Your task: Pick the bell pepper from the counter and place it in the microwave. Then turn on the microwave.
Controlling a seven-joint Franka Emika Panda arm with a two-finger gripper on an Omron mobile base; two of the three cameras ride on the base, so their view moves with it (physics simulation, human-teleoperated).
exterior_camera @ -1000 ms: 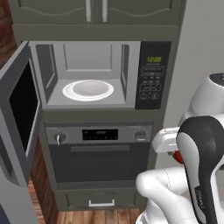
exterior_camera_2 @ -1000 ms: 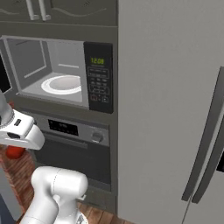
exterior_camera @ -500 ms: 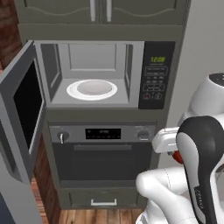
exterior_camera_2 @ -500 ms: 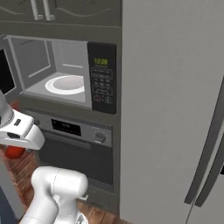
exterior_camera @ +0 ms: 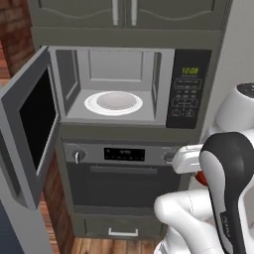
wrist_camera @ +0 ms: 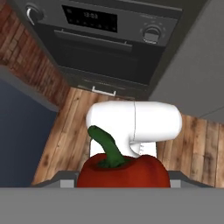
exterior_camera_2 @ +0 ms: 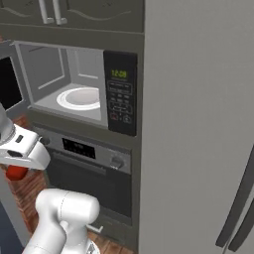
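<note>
Left base view has swung toward the open microwave [exterior_camera: 114, 84] while the claw [wrist_camera: 122, 186] grips the bell pepper [wrist_camera: 123, 173], so placing comes next.

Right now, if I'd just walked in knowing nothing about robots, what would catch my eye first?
Probably the glossy red bell pepper with its green stem, held in the gripper low in front of the oven. Next comes the microwave above that oven, its door swung wide to the left and a white round plate lying bare inside. Green digits glow on its black keypad.
</note>
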